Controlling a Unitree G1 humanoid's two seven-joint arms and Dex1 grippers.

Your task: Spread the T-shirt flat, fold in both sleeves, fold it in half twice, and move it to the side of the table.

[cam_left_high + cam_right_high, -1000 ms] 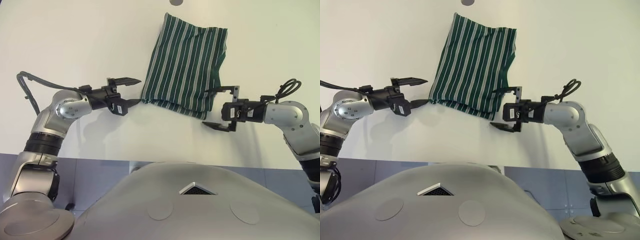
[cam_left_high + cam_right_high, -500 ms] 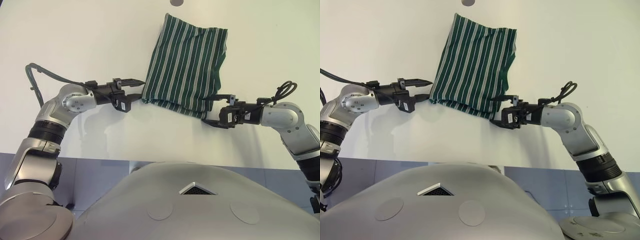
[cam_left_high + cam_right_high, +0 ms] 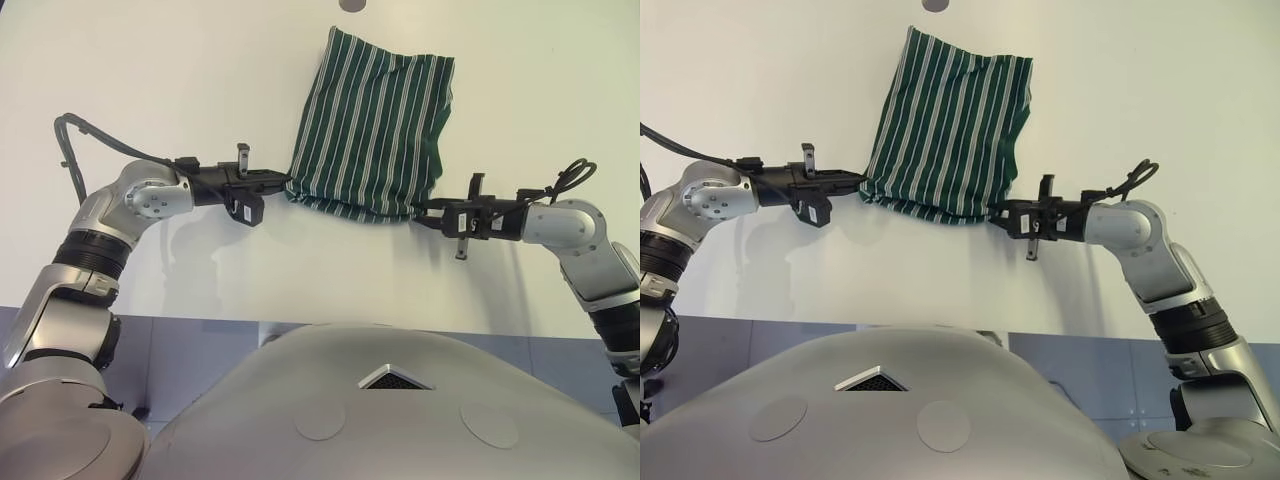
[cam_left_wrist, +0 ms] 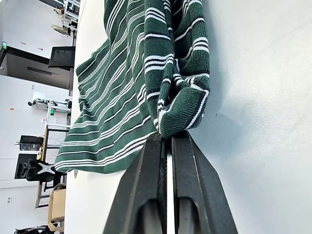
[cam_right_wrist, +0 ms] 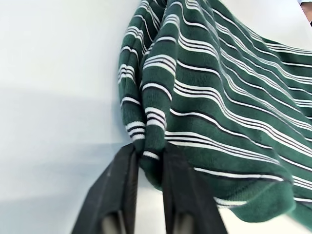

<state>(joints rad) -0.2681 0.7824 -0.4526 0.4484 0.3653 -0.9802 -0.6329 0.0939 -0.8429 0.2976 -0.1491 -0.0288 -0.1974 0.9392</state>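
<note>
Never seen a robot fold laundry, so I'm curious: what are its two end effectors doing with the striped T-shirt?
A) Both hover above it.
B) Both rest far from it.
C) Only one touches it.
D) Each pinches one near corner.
D: the left end effector and the right end effector are each shut on a near corner of the T-shirt.

left gripper [image 3: 281, 180]: moved in, jaws clamped on T-shirt [image 3: 375, 120] corner | right gripper [image 3: 421, 208]: same
</note>
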